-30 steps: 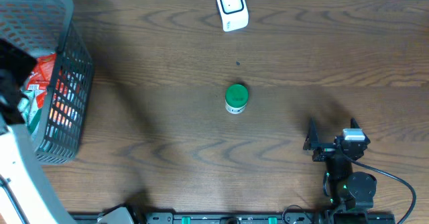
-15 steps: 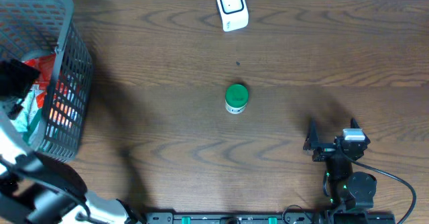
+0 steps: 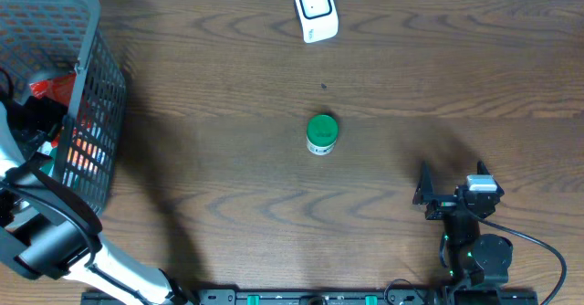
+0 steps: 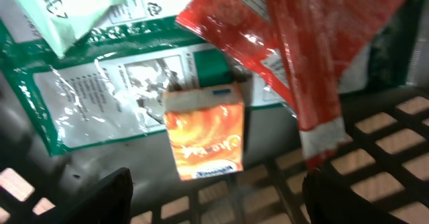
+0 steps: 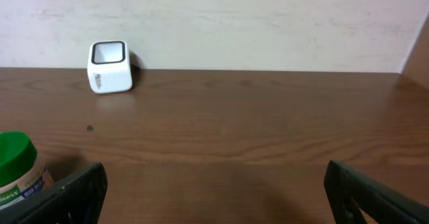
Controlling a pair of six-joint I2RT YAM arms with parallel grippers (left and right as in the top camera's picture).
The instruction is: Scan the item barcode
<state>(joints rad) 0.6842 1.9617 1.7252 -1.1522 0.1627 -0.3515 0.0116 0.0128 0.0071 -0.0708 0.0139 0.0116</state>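
Dark wood table (image 3: 228, 205), pale wall (image 5: 268, 16) behind; left jaws spread in basket (image 3: 55, 4), right jaws spread.

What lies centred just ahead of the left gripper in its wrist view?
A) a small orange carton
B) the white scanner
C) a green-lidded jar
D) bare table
A: the left wrist view shows a small orange carton lying in the basket, just ahead of the open left gripper.
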